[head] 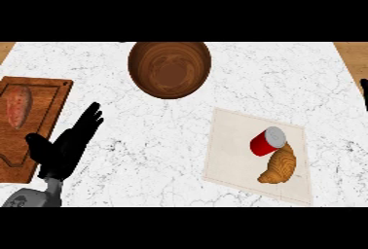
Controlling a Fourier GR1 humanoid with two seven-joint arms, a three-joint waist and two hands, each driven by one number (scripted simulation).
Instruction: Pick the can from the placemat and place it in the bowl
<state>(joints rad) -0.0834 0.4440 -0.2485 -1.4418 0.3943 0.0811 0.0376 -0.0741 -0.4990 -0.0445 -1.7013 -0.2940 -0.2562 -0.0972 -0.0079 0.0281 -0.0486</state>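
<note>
Two things lie on the pale placemat [237, 160] at the right: the red can [267, 141] standing upright, touching a croissant [280, 168] just below it. Bare marble counter [158, 146] separates the mat from the wooden bowl [170, 69] near the far edge. The left hand [68, 143] rests at lower left, fingers straight and spread, beside a cutting board [43, 104] bearing a reddish piece of food [17, 104]; a dark sliver at the right edge may be the right hand [364, 97], fingers impossible to tell.
</note>
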